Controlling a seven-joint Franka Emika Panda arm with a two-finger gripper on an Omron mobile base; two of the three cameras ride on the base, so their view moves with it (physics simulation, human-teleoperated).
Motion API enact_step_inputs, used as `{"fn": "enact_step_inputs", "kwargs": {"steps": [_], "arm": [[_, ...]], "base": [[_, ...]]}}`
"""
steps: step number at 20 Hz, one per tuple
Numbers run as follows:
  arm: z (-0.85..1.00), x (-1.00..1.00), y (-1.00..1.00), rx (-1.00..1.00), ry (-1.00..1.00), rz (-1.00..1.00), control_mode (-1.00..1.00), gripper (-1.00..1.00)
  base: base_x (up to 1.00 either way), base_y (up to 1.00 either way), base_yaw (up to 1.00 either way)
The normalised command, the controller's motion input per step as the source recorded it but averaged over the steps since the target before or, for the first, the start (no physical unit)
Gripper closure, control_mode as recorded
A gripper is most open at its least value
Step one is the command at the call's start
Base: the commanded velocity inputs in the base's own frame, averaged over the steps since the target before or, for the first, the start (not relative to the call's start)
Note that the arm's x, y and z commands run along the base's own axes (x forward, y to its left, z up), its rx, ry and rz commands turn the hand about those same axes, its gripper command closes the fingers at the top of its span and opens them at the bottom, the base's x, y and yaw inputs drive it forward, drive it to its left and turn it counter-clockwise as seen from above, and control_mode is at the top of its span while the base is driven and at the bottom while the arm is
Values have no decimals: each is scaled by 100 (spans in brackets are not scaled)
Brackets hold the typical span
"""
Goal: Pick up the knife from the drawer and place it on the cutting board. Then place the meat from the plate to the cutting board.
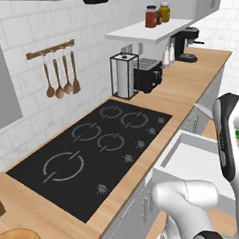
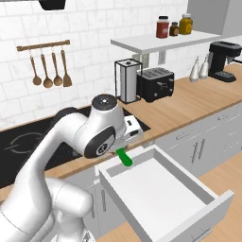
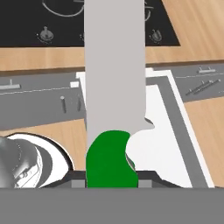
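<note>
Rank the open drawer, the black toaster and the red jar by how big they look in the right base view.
Largest to smallest:
1. drawer, though it sits nearest the camera, which inflates it
2. toaster
3. red jar, farthest back on the shelf

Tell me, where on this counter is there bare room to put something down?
Bare wood runs along the counter between the toaster and the coffee machine, and in front of the cooktop along its near edge. It is crowded where the paper towel holder stands beside the toaster. The open drawer floor is bare too.
</note>
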Motion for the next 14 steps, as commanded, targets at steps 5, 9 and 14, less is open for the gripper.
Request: {"fn": "enact_step_inputs", "kwargs": {"steps": [5,9,14], "arm": [[5,-12,62,-3,1,0,-100,100],[0,-13,68,0,1,3,-100,100],[0,-29,61,0,0,5,-100,100]], "base": [[0,0,0],[0,0,0],[0,0,0]]}}
